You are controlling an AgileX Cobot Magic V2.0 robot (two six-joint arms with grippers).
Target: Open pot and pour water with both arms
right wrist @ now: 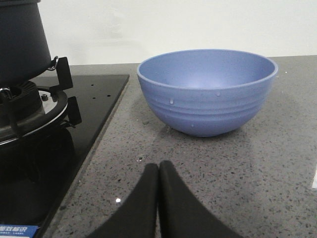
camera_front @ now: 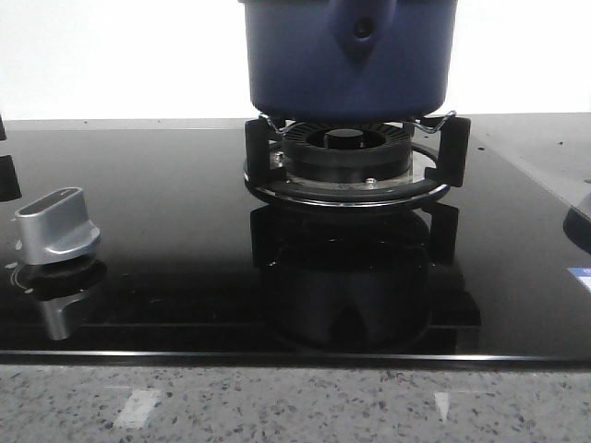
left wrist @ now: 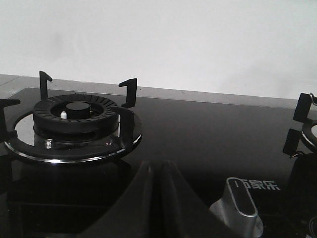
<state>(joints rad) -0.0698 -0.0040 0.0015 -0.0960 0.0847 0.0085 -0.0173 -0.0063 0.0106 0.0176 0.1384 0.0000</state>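
The dark-blue pot stands on a black burner grate at the middle of the front view; its top is cut off by the frame. The pot's side also shows in the right wrist view. My left gripper is shut with nothing in it, low over the black glass hob between an uncovered burner and a silver knob. My right gripper is shut and holds nothing, over the speckled counter in front of a blue bowl. Neither gripper shows in the front view.
A silver stove knob stands at the left of the glass hob. The grey speckled counter runs along the front edge. The blue bowl sits on the counter right of the hob. A white wall is behind.
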